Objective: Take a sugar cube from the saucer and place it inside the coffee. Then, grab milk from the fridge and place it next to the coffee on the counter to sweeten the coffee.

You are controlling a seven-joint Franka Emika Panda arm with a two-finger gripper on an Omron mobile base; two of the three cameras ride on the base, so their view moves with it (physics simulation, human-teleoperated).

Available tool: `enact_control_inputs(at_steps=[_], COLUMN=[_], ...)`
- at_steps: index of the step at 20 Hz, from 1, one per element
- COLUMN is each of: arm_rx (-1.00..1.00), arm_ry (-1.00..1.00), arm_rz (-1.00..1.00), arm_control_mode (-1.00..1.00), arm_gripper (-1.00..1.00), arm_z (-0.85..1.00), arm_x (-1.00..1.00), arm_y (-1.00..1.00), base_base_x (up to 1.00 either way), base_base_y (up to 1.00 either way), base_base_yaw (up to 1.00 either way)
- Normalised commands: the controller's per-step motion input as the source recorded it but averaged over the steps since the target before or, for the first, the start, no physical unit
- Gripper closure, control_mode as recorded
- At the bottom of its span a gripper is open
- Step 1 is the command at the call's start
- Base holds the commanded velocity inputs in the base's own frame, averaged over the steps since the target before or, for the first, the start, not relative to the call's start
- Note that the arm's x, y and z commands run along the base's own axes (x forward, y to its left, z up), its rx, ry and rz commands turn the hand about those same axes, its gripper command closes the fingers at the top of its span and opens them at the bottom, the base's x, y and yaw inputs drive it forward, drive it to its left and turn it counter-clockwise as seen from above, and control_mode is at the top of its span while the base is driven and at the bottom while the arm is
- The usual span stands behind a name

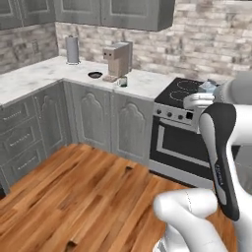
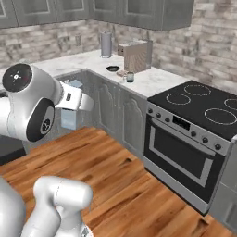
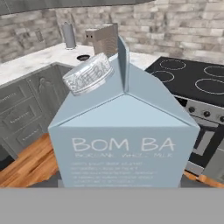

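Note:
The milk (image 3: 124,131), a pale blue carton with a clear cap, stands right in front of the hand camera and hides the finger tips. From the right base view the milk (image 2: 69,115) hangs in the air over the wood floor with my gripper (image 2: 74,102) shut on it. The carton's top (image 1: 209,87) shows beside my hand in the left base view. The coffee (image 1: 122,81) (image 2: 130,77) stands far off on the counter (image 1: 29,81) near the saucer (image 1: 95,75) (image 2: 112,69). The sugar cube is hidden. The fridge is out of view.
A beige coffee machine (image 1: 118,59) (image 2: 135,55) stands just behind the mug, with a paper towel roll (image 1: 73,49) (image 2: 106,44) to its left. A black stove (image 1: 179,91) (image 2: 203,106) with an oven adjoins the counter on the right. Wood floor lies between me and the cabinets.

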Motion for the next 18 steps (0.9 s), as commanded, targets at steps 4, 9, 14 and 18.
enact_control_inputs(at_steps=[4,9,14,18], arm_rx=[0.00,0.00,0.00,0.00], arm_ry=[0.00,0.00,0.00,0.00], arm_rz=[0.00,0.00,0.00,0.00], arm_control_mode=[1.00,1.00,1.00,1.00], arm_gripper=[1.00,1.00,1.00,1.00], arm_z=[0.00,0.00,0.00,0.00], arm_x=[0.00,0.00,0.00,0.00], arm_y=[0.00,0.00,0.00,0.00], base_base_x=[1.00,1.00,1.00,1.00], base_base_y=[0.01,0.15,0.51,0.80], base_base_yaw=[0.02,-0.18,-0.28,-0.32])
